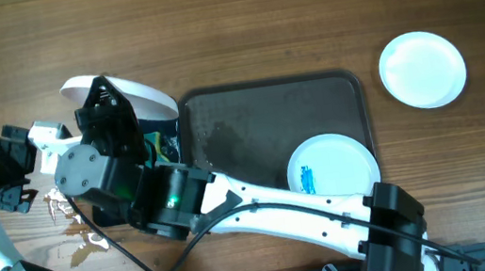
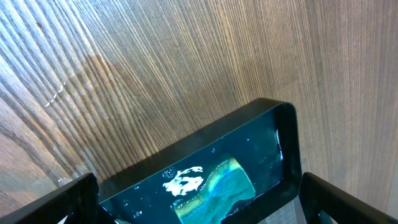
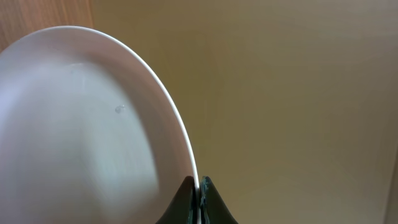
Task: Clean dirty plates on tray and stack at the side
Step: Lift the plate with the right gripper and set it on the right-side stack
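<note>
Plates are counted at three, and two trays, two pincers and one sponge are seen with them. One wooden table is spread beneath both pincers. One large dark grey tray is laid just to the right of the right pincer, its nearest edge close beside the lifted plate.

One plate is gripped by its rim between the fully closed fingers of the right pincer and is held tilted above the table. A small droplet is seen on its face. A second plate is set flat in the large tray, to the right of that pincer and nearer the arm's base. One blue smear is marked on it. A third plate is laid on the bare table, well to the right of that pincer, past the tray's far edge.

One smaller glossy black tray is placed below the right wrist and directly ahead of the left pincer. The left pincer is spread wide, and nothing is held in it. One green and yellow sponge is lain in the wet black tray, with a white light reflection beside it. Scattered water drops are left on the table between the two arms.
</note>
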